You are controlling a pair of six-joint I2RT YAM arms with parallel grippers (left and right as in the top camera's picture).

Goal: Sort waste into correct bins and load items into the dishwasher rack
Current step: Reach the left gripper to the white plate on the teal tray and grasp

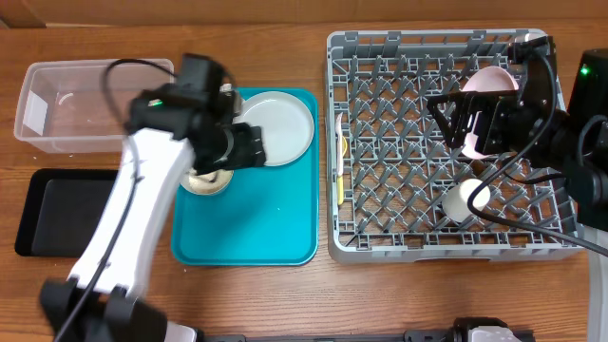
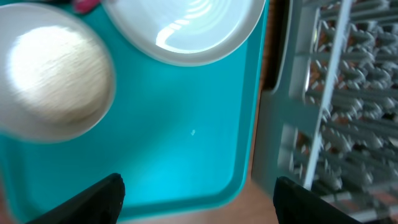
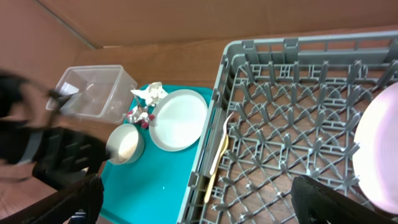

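On the wooden desk (image 1: pixel 285 294), loading is in hand: right fingers (image 3: pixel 323 199) spread empty by the racked pink plate (image 3: pixel 379 149); left fingers (image 2: pixel 99 199), also spread, must straddle the white bowl (image 2: pixel 53 81).

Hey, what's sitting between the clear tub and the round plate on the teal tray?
A crumpled white napkin and a red-and-silver foil wrapper, at the teal tray's corner. The right wrist view shows them; overhead, the left arm covers that spot.
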